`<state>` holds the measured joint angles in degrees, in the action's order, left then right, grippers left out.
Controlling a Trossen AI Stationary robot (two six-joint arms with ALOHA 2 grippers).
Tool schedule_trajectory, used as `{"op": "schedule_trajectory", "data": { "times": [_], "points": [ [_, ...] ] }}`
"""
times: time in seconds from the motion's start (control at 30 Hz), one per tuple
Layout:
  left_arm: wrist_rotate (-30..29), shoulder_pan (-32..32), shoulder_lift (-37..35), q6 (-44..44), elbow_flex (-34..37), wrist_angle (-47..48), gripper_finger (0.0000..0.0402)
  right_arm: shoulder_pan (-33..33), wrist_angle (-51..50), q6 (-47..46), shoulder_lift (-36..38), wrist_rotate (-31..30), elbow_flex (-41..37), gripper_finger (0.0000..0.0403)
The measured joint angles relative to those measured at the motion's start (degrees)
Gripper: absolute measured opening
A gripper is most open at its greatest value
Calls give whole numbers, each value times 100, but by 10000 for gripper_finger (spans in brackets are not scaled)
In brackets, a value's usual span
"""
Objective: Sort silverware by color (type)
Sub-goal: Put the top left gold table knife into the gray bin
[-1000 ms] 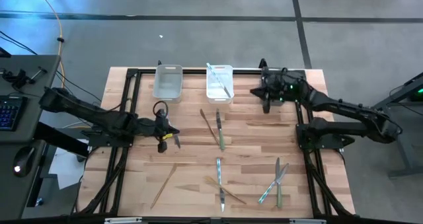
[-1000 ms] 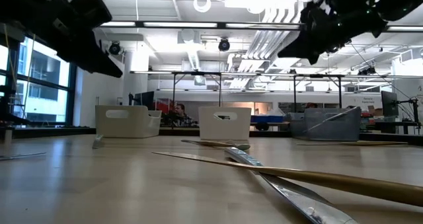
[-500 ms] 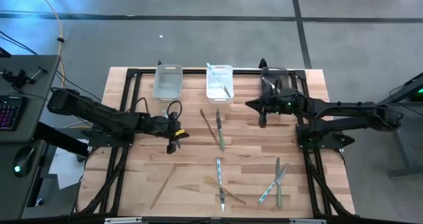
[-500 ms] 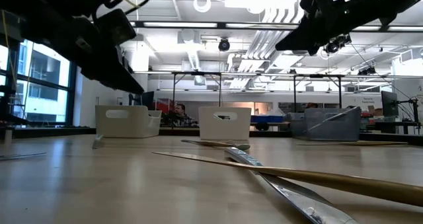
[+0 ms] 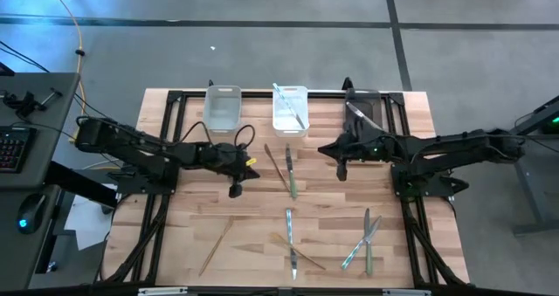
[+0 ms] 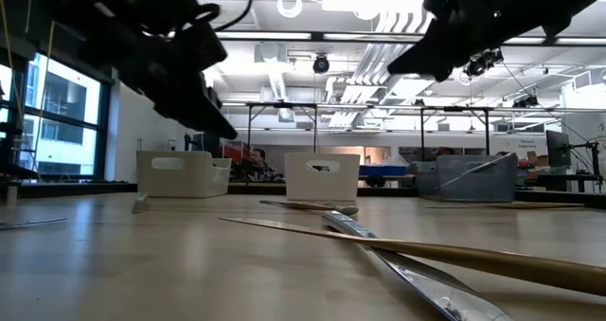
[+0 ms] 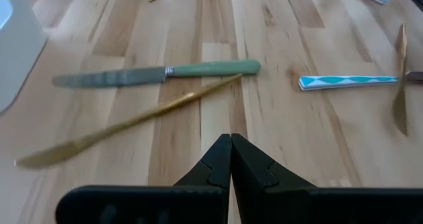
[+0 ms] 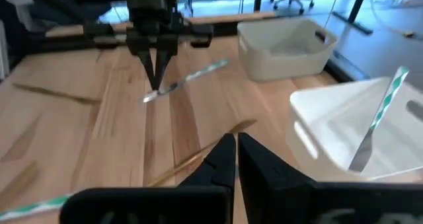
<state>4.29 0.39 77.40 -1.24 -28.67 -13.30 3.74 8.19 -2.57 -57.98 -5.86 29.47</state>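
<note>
High view: the left gripper (image 5: 235, 189) is held over the table (image 5: 175, 244) left of a crossed gold and green knife pair (image 5: 285, 169), jaws clenched on nothing. The right gripper (image 5: 341, 171), likewise clenched empty, is seen right of them. More silverware (image 5: 293, 244) lies nearer; one piece (image 5: 291, 106) rests in the middle bin (image 5: 278, 121).

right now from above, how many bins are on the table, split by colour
white bins: 2, the left white bin and the middle white bin
dark grey bin: 1
total: 3
</note>
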Motion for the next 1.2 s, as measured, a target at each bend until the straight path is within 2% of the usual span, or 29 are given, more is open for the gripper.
{"op": "schedule_trajectory", "data": {
  "times": [0.17,0.37,0.57,0.7,0.93,1.2],
  "points": [
    [21,38,527,492,-395,13,6,-38,225,-24,-524,-3,0,0],
    [239,38,1247,1325,-1280,497,43,-41,775,113,-992,1,0,0],
    [420,49,2061,2193,-2210,1526,85,-41,863,131,-1032,5,0,1],
    [403,91,2497,2529,-2637,1707,106,-41,880,139,-1017,5,0,1],
    [370,310,2866,2793,-3020,1857,115,-41,833,149,-1016,5,0,1],
    [108,531,2958,3068,-3029,2028,115,-41,798,151,-1016,5,0,1]
  ]
}}
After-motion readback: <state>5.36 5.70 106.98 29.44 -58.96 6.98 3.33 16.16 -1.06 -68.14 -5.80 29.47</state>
